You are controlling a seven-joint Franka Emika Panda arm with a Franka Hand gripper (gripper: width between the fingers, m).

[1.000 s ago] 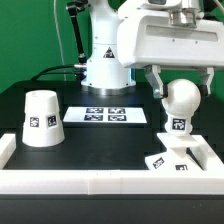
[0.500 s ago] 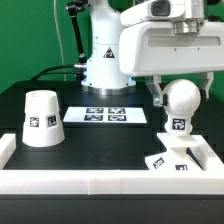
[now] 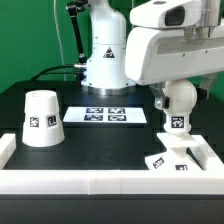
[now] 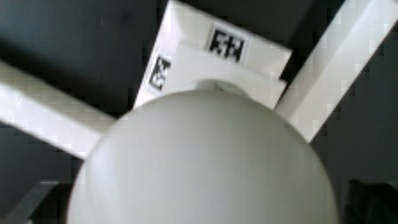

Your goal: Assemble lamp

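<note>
The bulb (image 4: 205, 160) looms large over the tagged base (image 4: 217, 52).

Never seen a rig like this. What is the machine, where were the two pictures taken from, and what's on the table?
The big white machine is a robot arm; its two-finger gripper straddles the ball-shaped bulb, which stands on the low square base. Whether it squeezes the bulb is unclear. The cone-shaped shade stands apart on the black table, near the flat marker board. One picture comes from a camera off the arm; the other, from the wrist, shows the bulb close up.
</note>
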